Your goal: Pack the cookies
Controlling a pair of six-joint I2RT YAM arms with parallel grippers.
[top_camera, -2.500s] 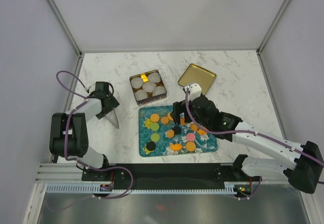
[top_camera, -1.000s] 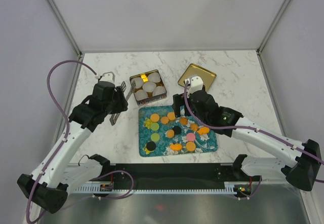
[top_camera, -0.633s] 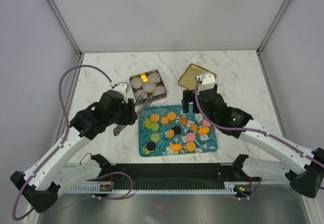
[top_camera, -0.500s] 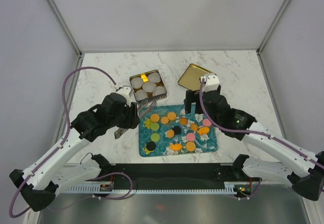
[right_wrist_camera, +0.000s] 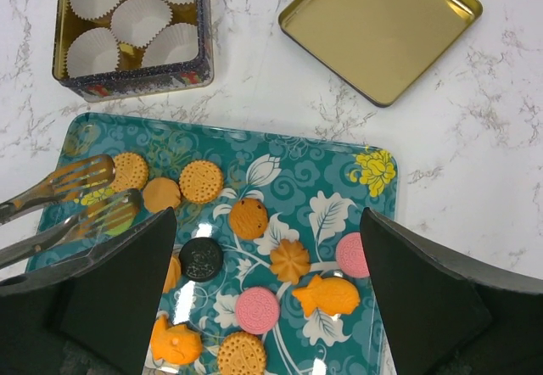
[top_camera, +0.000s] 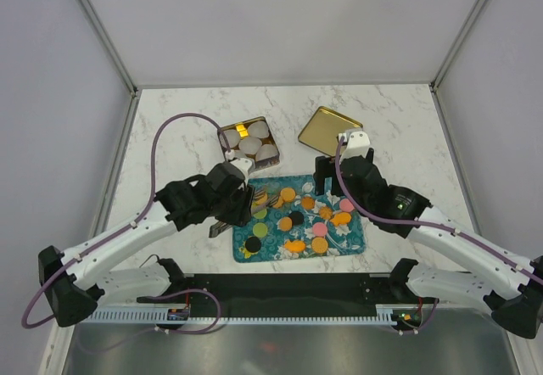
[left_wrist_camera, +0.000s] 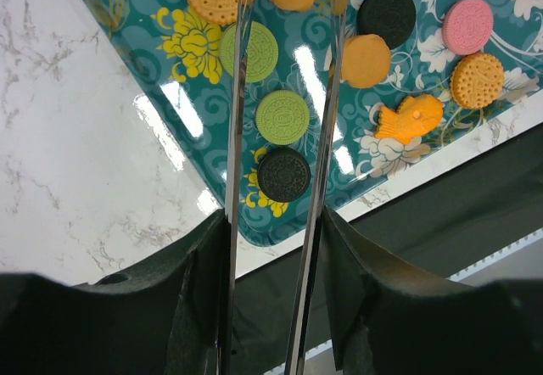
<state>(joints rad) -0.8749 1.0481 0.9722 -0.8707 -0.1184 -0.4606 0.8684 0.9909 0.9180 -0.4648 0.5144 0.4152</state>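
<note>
Two changes stood out. The left gripper (left_wrist_camera: 273, 231), clamped on the tongs (left_wrist_camera: 235, 180), had swung in from the left side of the table (right_wrist_camera: 254, 95). The tong tips now hung over the far-left corner of the tray (right_wrist_camera: 322, 159), arms apart, with no cookie visibly pinched between them. The right gripper (right_wrist_camera: 267, 222) had drawn back toward the tray's far-right edge and hovered there, fingers spread wide and holding nothing.

All the cookies (right_wrist_camera: 201, 181) lay on the tray; none showed in the cups (right_wrist_camera: 140, 19) of the tin (right_wrist_camera: 144, 85). Packing looked barely begun, and a first pick with the tongs seemed the step in hand, probably an orange or green one under the tips.

Room was fair. The tin sat just beyond the tray's far-left edge, a short carry, but its wall and the tray's raised rim would both need clearing. The lid (right_wrist_camera: 382, 27) lay off to the right, apart from the tray. Between the arms the tray's middle was open.
</note>
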